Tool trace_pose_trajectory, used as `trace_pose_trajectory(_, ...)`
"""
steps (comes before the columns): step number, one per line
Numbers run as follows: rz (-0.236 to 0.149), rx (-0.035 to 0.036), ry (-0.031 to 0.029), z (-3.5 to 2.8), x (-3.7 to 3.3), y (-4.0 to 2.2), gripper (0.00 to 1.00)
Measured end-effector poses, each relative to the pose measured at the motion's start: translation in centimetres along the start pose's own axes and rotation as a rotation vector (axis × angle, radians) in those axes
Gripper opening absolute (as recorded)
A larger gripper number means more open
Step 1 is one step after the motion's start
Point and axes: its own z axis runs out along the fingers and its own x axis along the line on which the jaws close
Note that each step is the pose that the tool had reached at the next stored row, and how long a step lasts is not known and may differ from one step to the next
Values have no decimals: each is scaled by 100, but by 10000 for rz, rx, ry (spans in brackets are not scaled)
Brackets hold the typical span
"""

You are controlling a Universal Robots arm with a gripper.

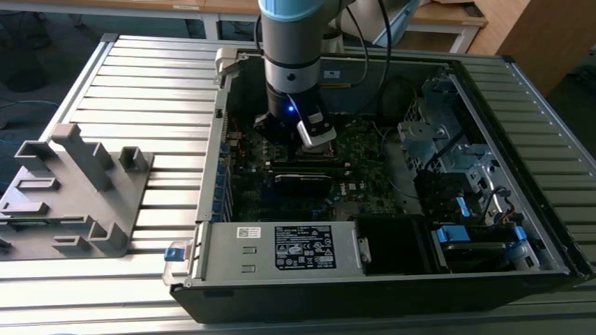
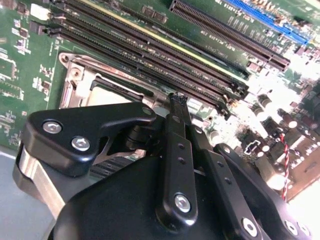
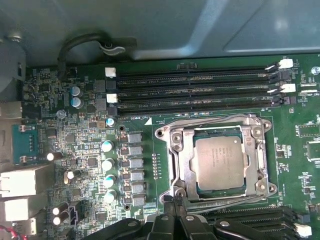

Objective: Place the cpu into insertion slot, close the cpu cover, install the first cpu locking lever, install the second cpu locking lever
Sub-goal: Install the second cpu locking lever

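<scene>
The cpu [image 3: 220, 163] is seen seated flat in the insertion slot [image 3: 186, 196], silver top up — so the placing step is judged done. The cpu cover [image 3: 181, 150] is seen lying down around the chip as a silvery frame, apparently closed so the chip is pinned for locking. Whether either lever is latched cannot be told. In the exterior view the claw [image 1: 314, 134] is held low inside the computer case [image 1: 279, 293], right over the socket. In the first wrist view its tips [image 3: 173, 201] are pinched together, nothing gripped, at the socket's rim just beside the cpu — whether the metal is touched cannot be told. Memory slots [image 3: 195, 90] run on the cpu's other side.
</scene>
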Motion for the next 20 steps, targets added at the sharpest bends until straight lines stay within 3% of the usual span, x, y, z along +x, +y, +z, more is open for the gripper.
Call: trace_pose_trajectory(20, 0, 1, 1, -73, -38, -49, 10)
